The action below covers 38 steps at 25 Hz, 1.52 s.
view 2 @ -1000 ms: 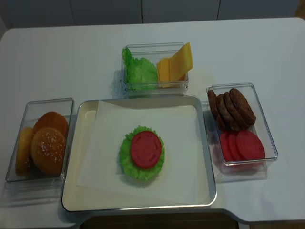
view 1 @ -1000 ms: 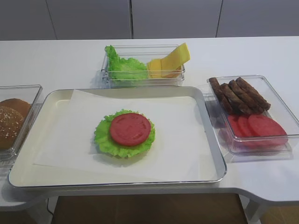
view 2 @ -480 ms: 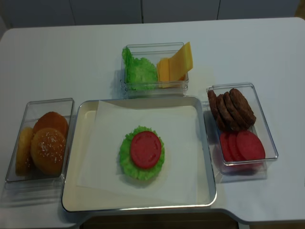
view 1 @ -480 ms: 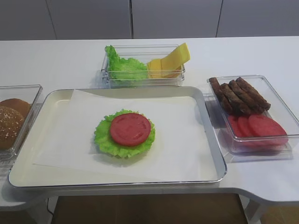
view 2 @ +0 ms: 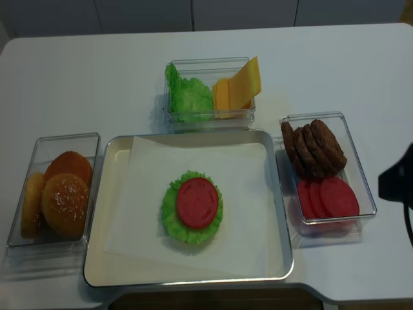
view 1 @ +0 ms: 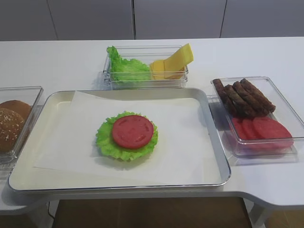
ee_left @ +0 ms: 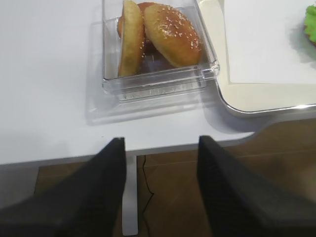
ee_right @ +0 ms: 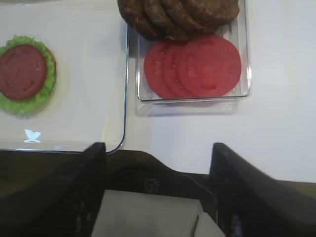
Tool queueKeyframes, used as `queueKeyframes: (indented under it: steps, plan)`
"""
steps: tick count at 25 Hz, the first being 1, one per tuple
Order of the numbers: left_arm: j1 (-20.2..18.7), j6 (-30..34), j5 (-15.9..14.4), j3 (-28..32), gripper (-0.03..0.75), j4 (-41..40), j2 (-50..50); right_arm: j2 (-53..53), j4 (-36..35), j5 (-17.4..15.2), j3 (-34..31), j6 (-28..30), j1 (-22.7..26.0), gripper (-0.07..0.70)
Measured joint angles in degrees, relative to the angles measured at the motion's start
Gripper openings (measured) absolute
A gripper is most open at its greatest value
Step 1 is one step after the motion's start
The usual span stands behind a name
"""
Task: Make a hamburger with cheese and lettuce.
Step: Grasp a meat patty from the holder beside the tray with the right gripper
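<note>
The hamburger [view 1: 127, 135] is a frilly lettuce base with a red tomato slice on it, in the middle of the papered tray; it also shows in the realsense view [view 2: 191, 205] and the right wrist view [ee_right: 22, 74]. The cheese [view 1: 173, 61] leans in the back container's right half, the loose lettuce [view 1: 124, 69] in its left half. My right gripper [ee_right: 157, 148] is open and empty over the table's front edge, in front of the tomato container. My left gripper [ee_left: 162, 140] is open and empty over the front edge, in front of the bun container.
Sesame buns [ee_left: 168, 29] sit in a clear container at the left [view 2: 58, 190]. Brown patties [view 1: 244, 97] and tomato slices [view 1: 261, 129] fill the right container. The metal tray's rim [view 1: 216, 156] lies between them. A dark part of the right arm [view 2: 397, 181] shows at the right edge.
A dark part of the right arm has come into the realsense view at the right edge. The food and containers have not moved.
</note>
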<state>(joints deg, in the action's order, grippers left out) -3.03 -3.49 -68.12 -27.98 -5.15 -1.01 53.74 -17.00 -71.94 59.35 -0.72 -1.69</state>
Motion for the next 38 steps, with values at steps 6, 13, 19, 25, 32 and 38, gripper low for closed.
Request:
queueKeyframes:
  steps: [6,13,19,25,32,38]
  plan:
    - [0.0,0.0,0.0,0.0,0.353,0.0,0.0,4.37,-1.48,0.0,1.23,-0.22,0.0,0.503]
    - [0.0,0.0,0.0,0.0,0.353,0.0,0.0,8.83,-11.22,0.66,1.93,1.44,0.0,0.453]
    - [0.0,0.0,0.0,0.0,0.353,0.0,0.0,14.81,-0.16,0.44,8.8,-4.75,-4.49,0.446]
    - [0.0,0.0,0.0,0.0,0.353,0.0,0.0,23.69,10.71,0.44,18.3,-14.04,-14.65,0.446]
    - [0.0,0.0,0.0,0.0,0.353,0.0,0.0,34.64,13.06,0.44,24.67,-18.53,-19.35,0.445]
    - [0.0,0.0,0.0,0.0,0.353,0.0,0.0,39.47,13.73,0.56,28.47,-23.47,-19.43,0.445]
